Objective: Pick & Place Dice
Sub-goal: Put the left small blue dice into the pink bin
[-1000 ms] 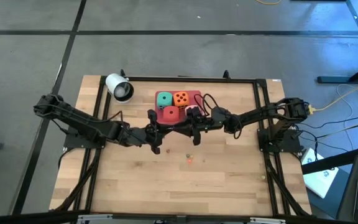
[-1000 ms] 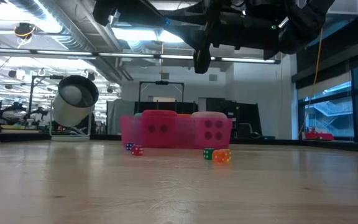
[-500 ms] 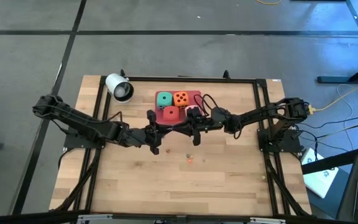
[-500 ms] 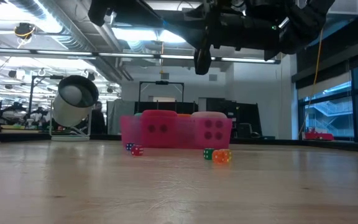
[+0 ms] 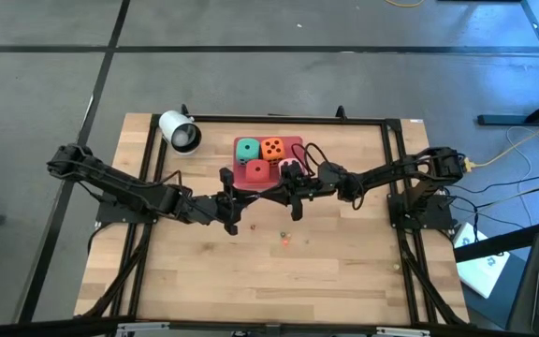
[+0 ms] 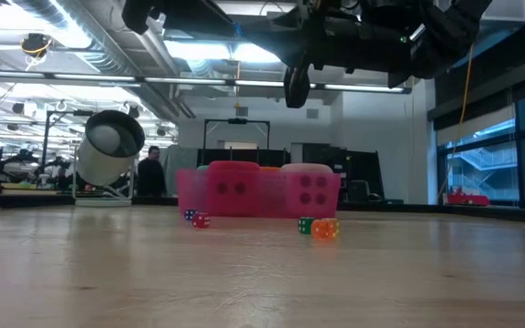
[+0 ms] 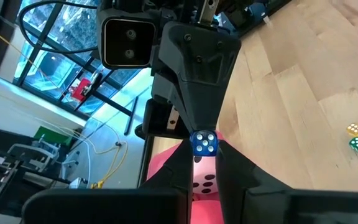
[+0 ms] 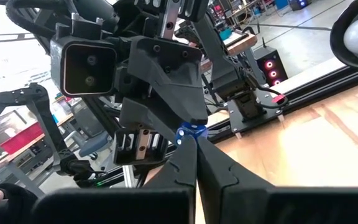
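While only the left claw pinches one tiny blue die [image 7: 203, 142] midair, left claw [image 7: 202, 163] and right claw [image 8: 193, 144] clenched, any misaligned pull could drop it onto the surface [image 5: 344, 271].

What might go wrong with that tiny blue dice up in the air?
The small blue die is pinched only at the very tips of the left gripper, and the shut right gripper presses against it, so a nudge might knock it loose. Falling to the table, it may bounce away.
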You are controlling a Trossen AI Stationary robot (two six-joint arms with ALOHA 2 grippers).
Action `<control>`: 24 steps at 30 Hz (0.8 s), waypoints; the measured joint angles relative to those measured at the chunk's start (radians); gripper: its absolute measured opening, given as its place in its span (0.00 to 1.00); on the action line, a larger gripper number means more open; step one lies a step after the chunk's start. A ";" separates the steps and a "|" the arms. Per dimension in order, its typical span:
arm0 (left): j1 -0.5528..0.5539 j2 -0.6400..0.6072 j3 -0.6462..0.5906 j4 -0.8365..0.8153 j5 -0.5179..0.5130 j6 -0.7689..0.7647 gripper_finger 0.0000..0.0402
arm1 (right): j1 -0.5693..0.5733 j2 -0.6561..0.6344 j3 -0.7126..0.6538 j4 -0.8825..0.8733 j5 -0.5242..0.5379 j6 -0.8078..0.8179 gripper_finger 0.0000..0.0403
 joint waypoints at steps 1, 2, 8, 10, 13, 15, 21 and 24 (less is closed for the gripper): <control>0.000 0.000 0.000 -0.001 0.001 0.001 0.08 | 0.000 0.000 0.000 0.000 0.000 0.000 0.01; 0.000 0.000 0.000 -0.003 0.001 0.000 0.07 | 0.000 0.000 0.000 0.000 0.000 0.000 0.01; 0.003 0.000 0.000 -0.004 0.006 0.000 0.05 | 0.000 0.000 0.000 -0.001 -0.006 -0.003 0.04; 0.007 0.000 0.000 -0.004 0.013 -0.003 0.05 | -0.001 0.000 0.000 -0.001 -0.033 -0.009 0.06; 0.015 0.001 0.000 -0.004 0.028 -0.008 0.05 | -0.001 0.000 0.000 -0.001 -0.037 -0.011 0.12; 0.016 0.001 0.001 0.000 0.034 -0.009 0.05 | -0.001 0.000 0.002 0.000 -0.038 -0.011 0.19; 0.018 0.004 0.002 0.011 0.046 -0.007 0.05 | -0.001 0.000 0.005 0.006 -0.031 -0.003 0.39; 0.024 0.004 0.002 0.011 0.047 -0.007 0.05 | 0.000 0.000 0.005 0.001 -0.022 0.004 0.46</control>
